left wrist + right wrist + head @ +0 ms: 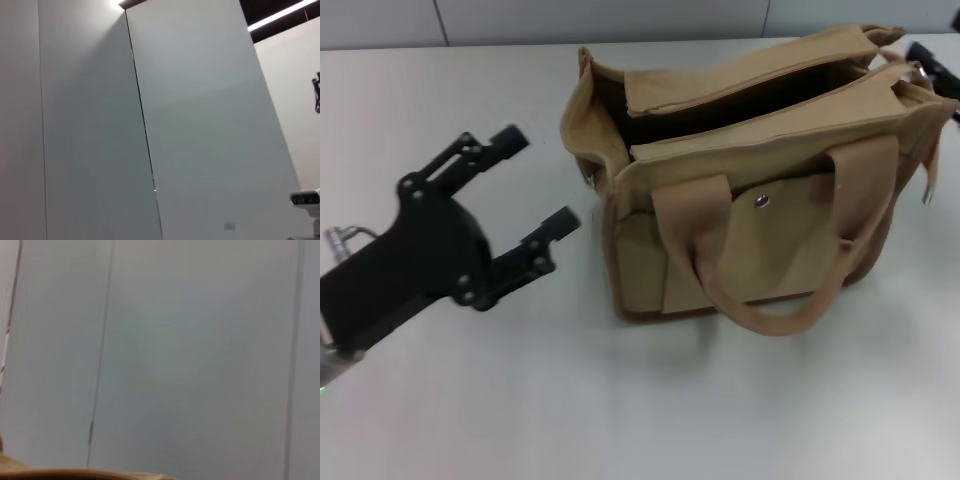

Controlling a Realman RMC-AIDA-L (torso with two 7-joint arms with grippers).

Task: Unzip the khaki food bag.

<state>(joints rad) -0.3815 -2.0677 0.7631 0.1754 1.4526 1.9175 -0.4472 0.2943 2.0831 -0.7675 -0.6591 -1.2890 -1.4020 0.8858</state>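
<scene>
Head view: the khaki food bag (760, 190) stands upright on the pale table (620, 420), right of centre, its front pocket with a silver snap (762, 201) facing the robot. Its top gapes as a dark slot between two fabric flaps, so the zipper appears largely or wholly run back. One wide front handle (770, 285) droops over the pocket; what may be a metal zipper pull (928, 190) hangs at the bag's right end, too small to confirm.

The left gripper (535, 185) hovers over the table just beside the bag's left end, apart from it, its two black fingers (505, 140) spread and holding nothing. Only a dark tip of the right gripper (935, 62) shows at the bag's far right corner; whether its jaws are spread or pressed together cannot be told. The left wrist view shows mostly wall panels; the right wrist view shows wall and a sliver of tan cloth.

Handling, as judged: the canvas looks soft and light, sagging at the left end, so it would slide or fold under a pull. A steadying hold on the end seam or a handle, with the pull taken at the small metal tab, seems most secure
</scene>
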